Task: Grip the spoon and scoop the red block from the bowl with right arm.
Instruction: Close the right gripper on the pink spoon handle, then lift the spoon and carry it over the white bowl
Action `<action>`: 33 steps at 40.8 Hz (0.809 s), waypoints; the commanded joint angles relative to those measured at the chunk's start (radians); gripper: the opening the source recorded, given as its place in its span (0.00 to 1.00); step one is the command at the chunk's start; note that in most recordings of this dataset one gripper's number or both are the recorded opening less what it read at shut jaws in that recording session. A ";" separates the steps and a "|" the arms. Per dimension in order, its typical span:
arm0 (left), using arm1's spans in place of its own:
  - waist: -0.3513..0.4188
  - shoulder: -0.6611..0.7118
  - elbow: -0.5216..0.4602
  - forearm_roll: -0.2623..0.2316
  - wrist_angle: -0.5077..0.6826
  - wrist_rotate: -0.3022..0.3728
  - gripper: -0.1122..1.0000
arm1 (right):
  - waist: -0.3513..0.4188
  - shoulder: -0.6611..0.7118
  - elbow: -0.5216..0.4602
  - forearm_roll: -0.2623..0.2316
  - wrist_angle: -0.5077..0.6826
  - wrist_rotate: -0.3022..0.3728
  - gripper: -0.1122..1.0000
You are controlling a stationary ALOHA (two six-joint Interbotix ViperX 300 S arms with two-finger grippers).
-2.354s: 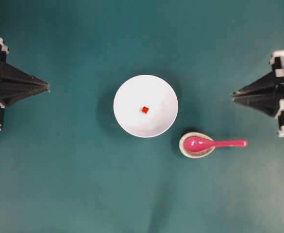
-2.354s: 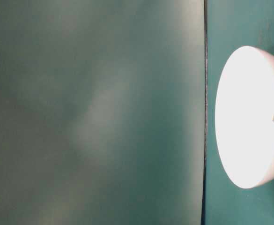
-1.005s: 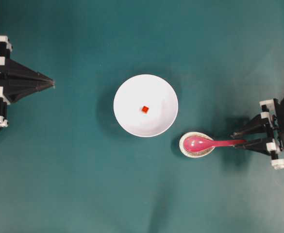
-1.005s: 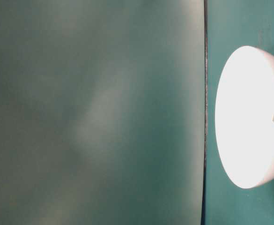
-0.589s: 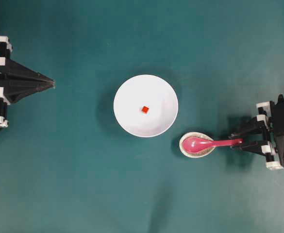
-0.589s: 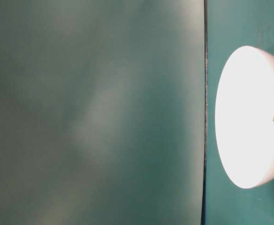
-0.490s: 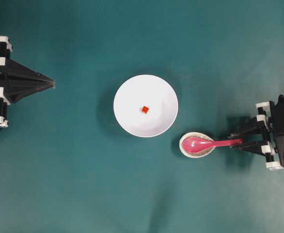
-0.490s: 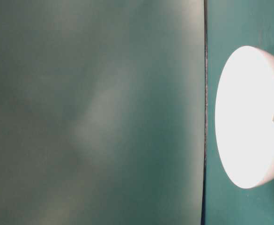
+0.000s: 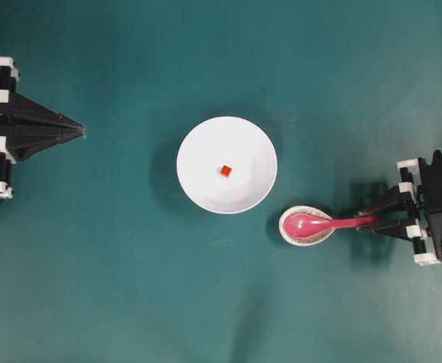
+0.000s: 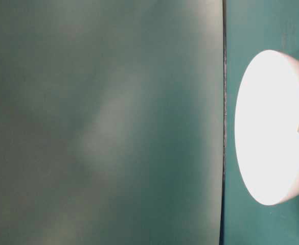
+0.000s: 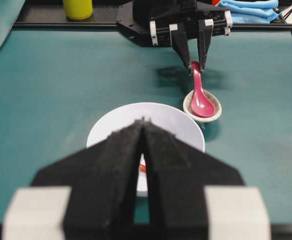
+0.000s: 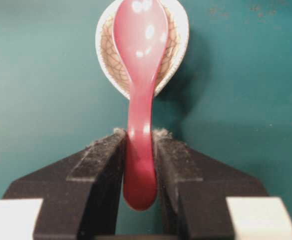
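though low, right claw (image 12: 138,150) astride spoon (image 12: 140,100)

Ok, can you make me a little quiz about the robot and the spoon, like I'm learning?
1. True or false: the red block lies in the spoon.
2. Where does the spoon's scoop rest? A) in the bowl B) on the spoon rest C) flat on the table
3. Which part of the spoon sits between the right gripper fingers?

Key:
1. False. The block lies in the bowl.
2. B.
3. The handle, near its end. The fingers sit against both its sides.
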 commanded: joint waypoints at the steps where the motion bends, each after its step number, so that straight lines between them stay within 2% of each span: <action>1: 0.003 0.006 -0.017 0.003 -0.003 0.002 0.10 | 0.005 -0.005 -0.008 0.002 -0.009 -0.002 0.35; 17: 0.003 0.006 -0.017 0.003 0.009 0.002 0.10 | 0.003 -0.021 -0.044 0.003 -0.012 -0.012 0.33; 23: 0.003 0.006 -0.017 0.003 0.014 0.002 0.10 | -0.032 -0.083 -0.091 0.005 0.023 -0.049 0.33; 27: 0.003 0.006 -0.017 0.003 0.015 0.002 0.10 | -0.083 -0.140 -0.130 0.003 0.098 -0.084 0.33; 33: 0.003 0.006 -0.017 0.003 0.014 0.000 0.10 | -0.181 -0.233 -0.201 0.005 0.295 -0.144 0.33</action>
